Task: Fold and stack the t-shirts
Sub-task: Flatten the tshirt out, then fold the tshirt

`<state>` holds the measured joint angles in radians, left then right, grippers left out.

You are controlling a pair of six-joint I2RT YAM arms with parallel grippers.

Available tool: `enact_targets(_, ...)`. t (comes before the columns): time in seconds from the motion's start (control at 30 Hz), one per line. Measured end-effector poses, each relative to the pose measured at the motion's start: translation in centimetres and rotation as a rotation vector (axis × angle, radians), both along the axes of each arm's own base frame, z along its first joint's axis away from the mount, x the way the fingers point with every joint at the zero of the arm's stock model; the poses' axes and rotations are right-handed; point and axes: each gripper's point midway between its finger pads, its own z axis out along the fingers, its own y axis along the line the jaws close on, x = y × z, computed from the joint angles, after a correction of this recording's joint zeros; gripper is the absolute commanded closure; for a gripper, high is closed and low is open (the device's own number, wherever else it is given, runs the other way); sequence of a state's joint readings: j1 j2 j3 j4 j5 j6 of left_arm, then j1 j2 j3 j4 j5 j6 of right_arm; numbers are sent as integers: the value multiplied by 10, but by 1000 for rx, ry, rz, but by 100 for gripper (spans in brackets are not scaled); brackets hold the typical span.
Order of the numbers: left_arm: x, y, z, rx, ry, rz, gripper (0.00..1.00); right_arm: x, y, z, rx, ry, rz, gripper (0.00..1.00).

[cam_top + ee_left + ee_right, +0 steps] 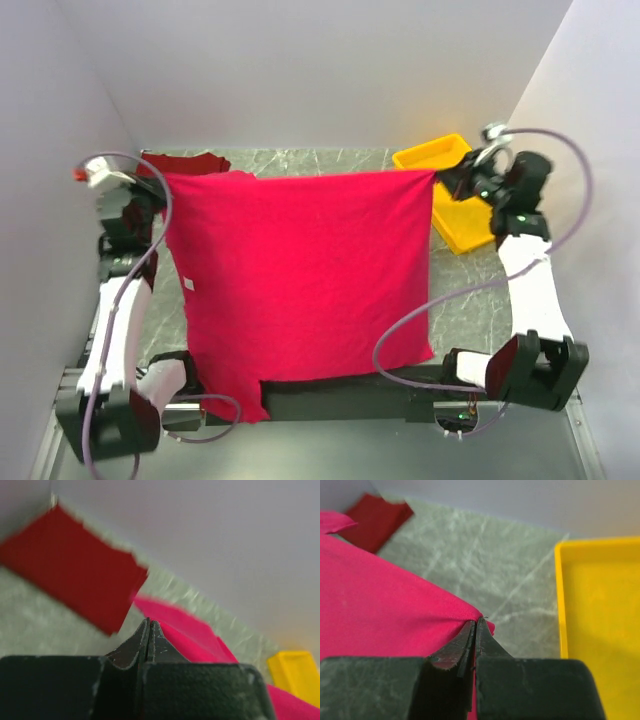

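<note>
Jaws pinched tight on both sides: the left gripper clamps the far left corner of the bright red shirt, with the cloth running off to the right of its tips. A dark red shirt, already folded, lies on the table beyond the tips and to their left. Between the two grippers the bright shirt's far edge stretches straight, and its body drapes over the table's near edge. The right gripper bites the far right corner, with a yellow tray just to the right of its tips. The second shirt is still being spread out, before folding. The next move likely calls for both grippers to lower the shirt and lay it out flat, with the held edge at the far side of the table.
</note>
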<state>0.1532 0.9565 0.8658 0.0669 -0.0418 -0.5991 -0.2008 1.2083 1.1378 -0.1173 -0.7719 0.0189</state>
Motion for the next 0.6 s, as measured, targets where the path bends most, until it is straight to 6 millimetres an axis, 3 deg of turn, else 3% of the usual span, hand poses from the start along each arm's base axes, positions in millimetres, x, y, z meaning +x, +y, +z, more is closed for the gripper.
enact_targets(0.07, 14, -1, -50, -36, 109, -13, 99, 11, 5, -39, -24, 61, 8, 100)
enact_targets(0.17, 37, -2, -98, -70, 213, -27, 99, 32, 16, -85, -71, 126, 25, 100)
enact_targets(0.37, 78, 0, -174, -107, 380, -39, 100, 75, 37, -171, -180, 271, 32, 100)
enact_targets(0.4, 84, 1, -182, -111, 401, -41, 99, 90, 37, -184, -202, 298, 15, 100)
enact_targets(0.6, 123, 6, -213, -114, 464, -43, 100, 136, 37, -201, -269, 321, -53, 100)
